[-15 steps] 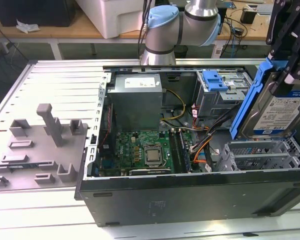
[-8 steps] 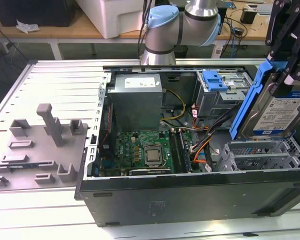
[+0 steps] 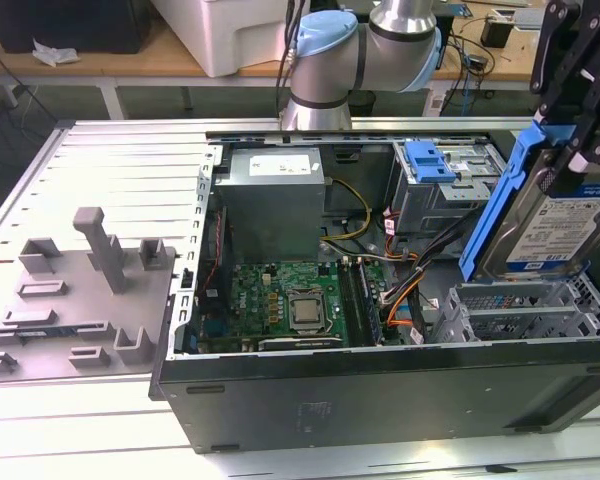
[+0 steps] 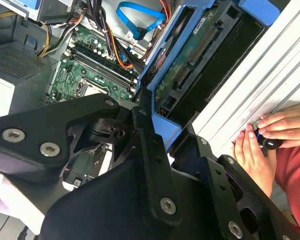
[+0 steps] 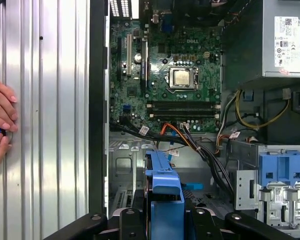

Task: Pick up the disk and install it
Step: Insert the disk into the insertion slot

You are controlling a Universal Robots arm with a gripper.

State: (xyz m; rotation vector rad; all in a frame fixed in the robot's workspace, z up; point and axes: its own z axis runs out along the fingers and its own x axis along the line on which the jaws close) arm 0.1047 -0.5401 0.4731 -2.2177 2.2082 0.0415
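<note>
Before you, the disk [image 3: 560,225] shows silver metal framed in smooth blue plastic, the gripper [image 3: 578,140] matt black, the computer case [image 3: 380,400] dull dark-grey metal on a ribbed, satin-bright metal table [image 3: 110,150].

One open computer case [image 3: 380,400] across the exterior view's lower middle. Inside it: one motherboard [image 3: 275,300], one CPU socket [image 3: 307,312], one power supply [image 3: 275,200], and one grey drive cage [image 3: 450,205] with one blue bracket [image 3: 428,160]. One disk [image 3: 555,225] at the exterior view's right, in one gripper [image 3: 578,120] on one robot arm [image 3: 360,40]. One grey fixture plate [image 3: 80,300] at the exterior view's left. Two hands [image 4: 252,157] in the second wrist view.
</note>
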